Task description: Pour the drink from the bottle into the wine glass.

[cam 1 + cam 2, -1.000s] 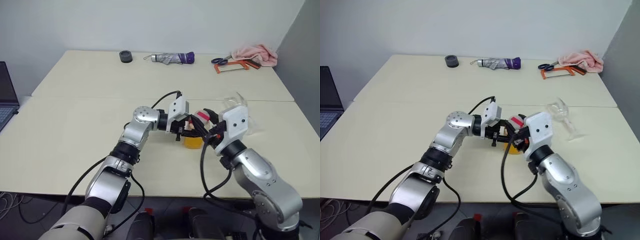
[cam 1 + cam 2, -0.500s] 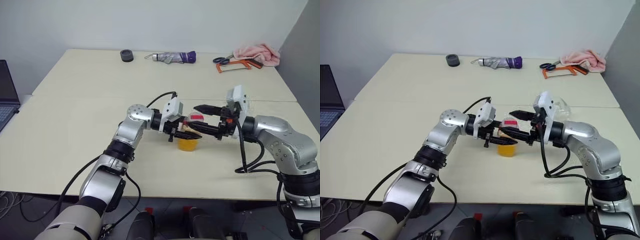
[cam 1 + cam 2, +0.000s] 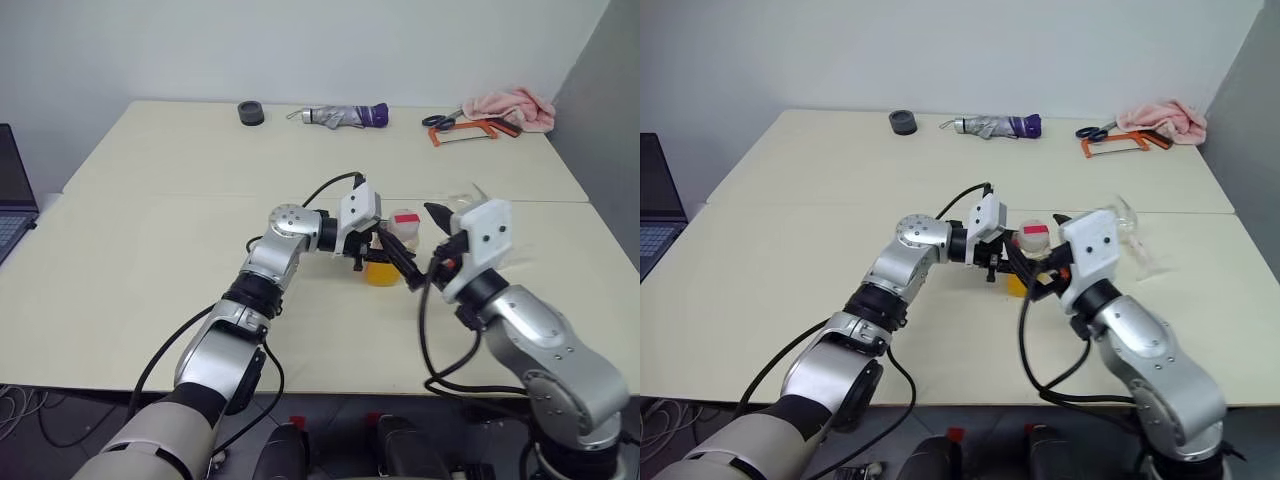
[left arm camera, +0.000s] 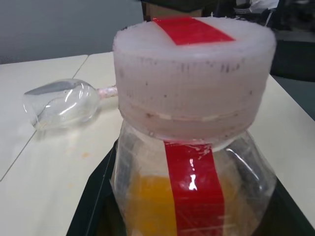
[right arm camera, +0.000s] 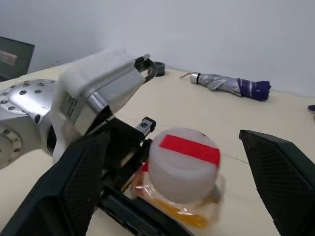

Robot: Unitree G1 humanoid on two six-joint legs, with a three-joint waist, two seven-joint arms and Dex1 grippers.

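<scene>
The left gripper [image 3: 392, 258] has its fingers clamped on the bottle [image 4: 192, 147], which is held upright in the air near the middle of the worktop [image 3: 150, 250] with its cap [image 5: 184, 162] on and the orange drink [image 3: 383, 272] filling its lower part. The right gripper [image 5: 184, 196] hangs just beside it with its fingers [image 5: 283, 172] wide apart, one on either side of the cap and touching nothing. The wine glass [image 4: 61, 104] lies on its side on the worktop a little beyond the bottle, empty, and a folded umbrella [image 3: 345, 116], scissors [image 3: 441, 121] and a pink cloth [image 3: 512, 106] lie along the far edge.
</scene>
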